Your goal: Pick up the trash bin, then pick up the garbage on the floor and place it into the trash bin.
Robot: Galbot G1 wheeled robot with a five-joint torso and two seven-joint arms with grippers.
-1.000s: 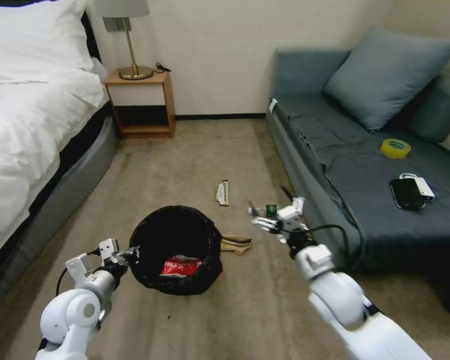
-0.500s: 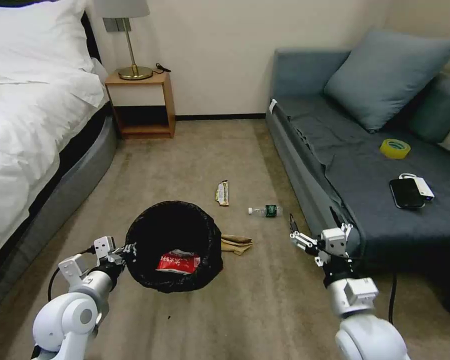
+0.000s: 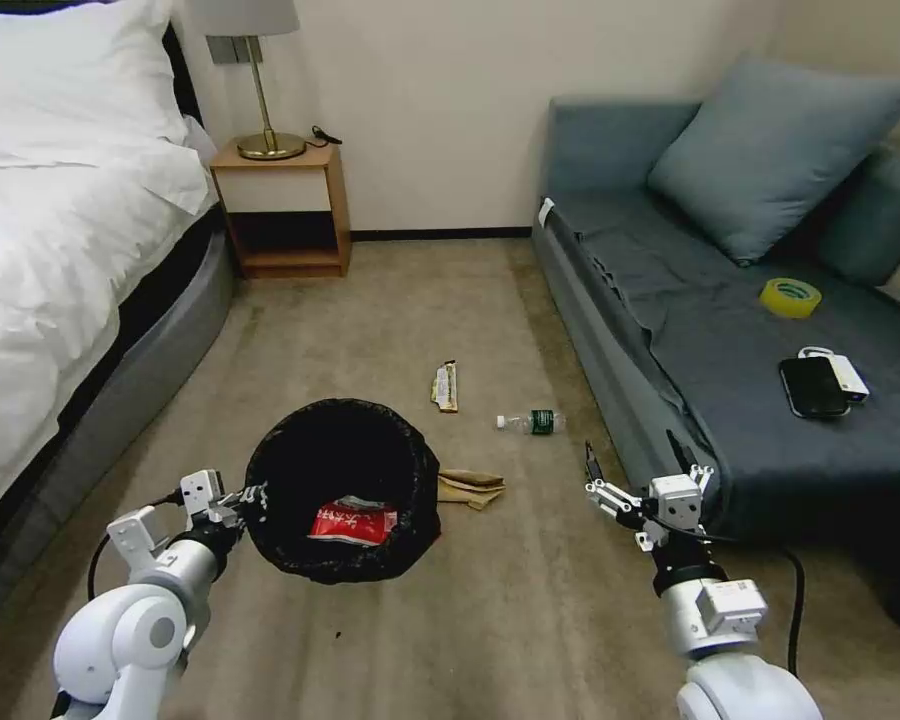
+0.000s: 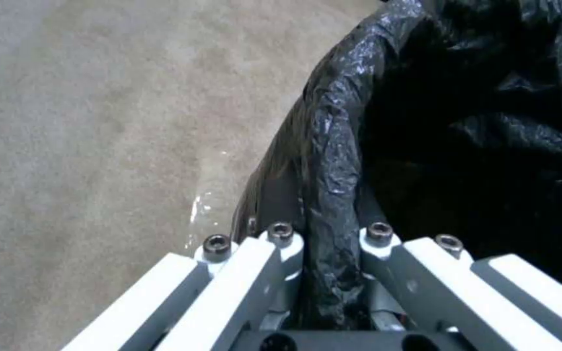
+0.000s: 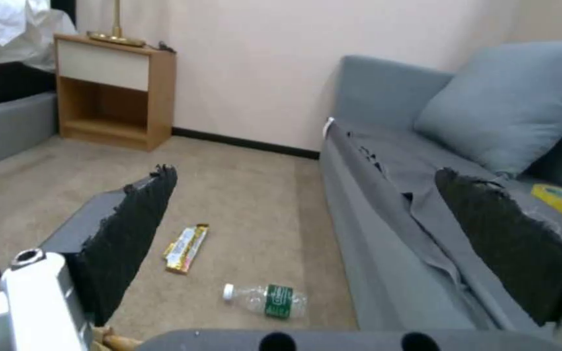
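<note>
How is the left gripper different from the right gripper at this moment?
The left gripper is shut on the trash bin rim; the right gripper is open and holds nothing. The left sits beside the bin, the right hangs over bare carpet near the sofa.

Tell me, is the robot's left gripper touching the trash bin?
Touching. The left wrist view shows the left gripper clamped on the trash bin, its black bag rim pinched between the fingers.
</note>
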